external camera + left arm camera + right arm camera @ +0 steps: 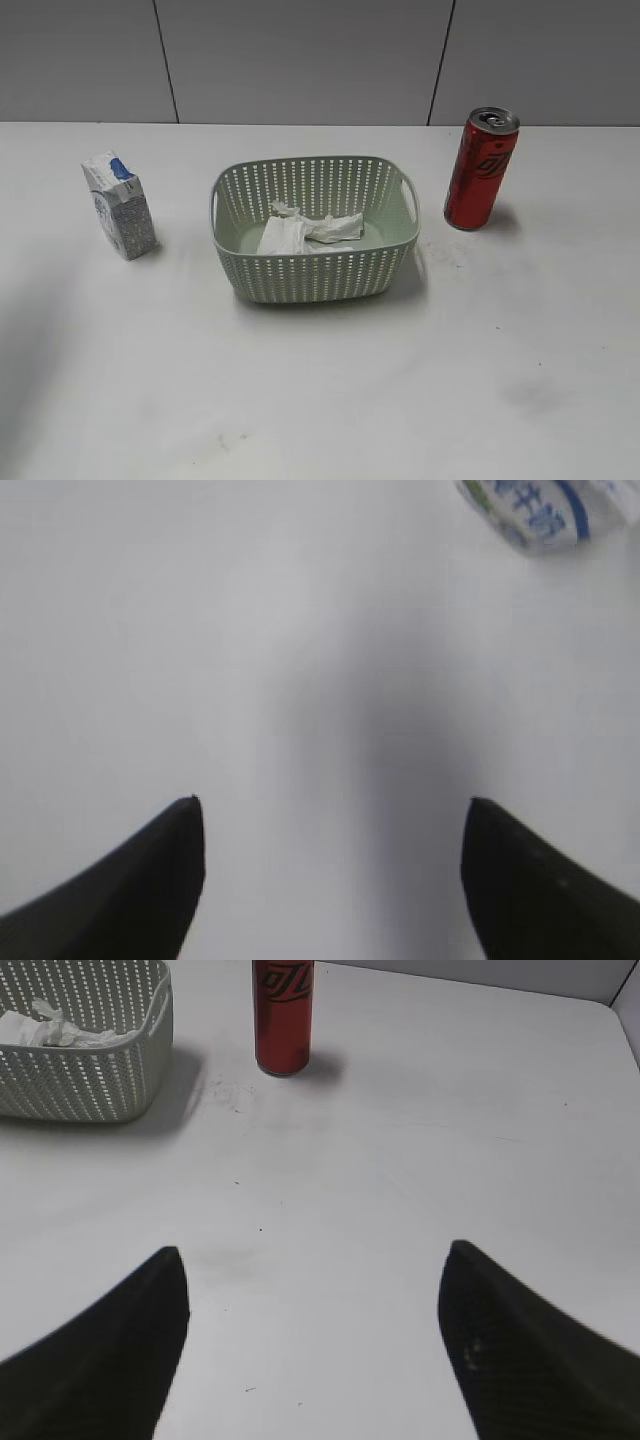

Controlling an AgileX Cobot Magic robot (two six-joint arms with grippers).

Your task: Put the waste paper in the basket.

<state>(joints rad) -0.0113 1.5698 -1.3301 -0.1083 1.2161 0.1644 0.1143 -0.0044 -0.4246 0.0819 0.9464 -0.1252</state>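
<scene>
The pale green slotted basket (pixel 315 275) stands in the middle of the white table. Crumpled white waste paper (pixel 308 232) lies inside it, on its floor. In the right wrist view the basket (pixel 90 1090) is at the top left with the waste paper (pixel 45 1028) inside. My left gripper (pixel 330 805) is open and empty over bare table. My right gripper (pixel 315 1255) is open and empty over bare table, well to the right of the basket. Neither gripper shows in the exterior view.
A red drink can (pixel 481 168) stands right of the basket; it also shows in the right wrist view (pixel 283 1015). A speckled grey-white packet with a blue mark (pixel 118 204) stands left of the basket, and its edge shows in the left wrist view (pixel 545 515).
</scene>
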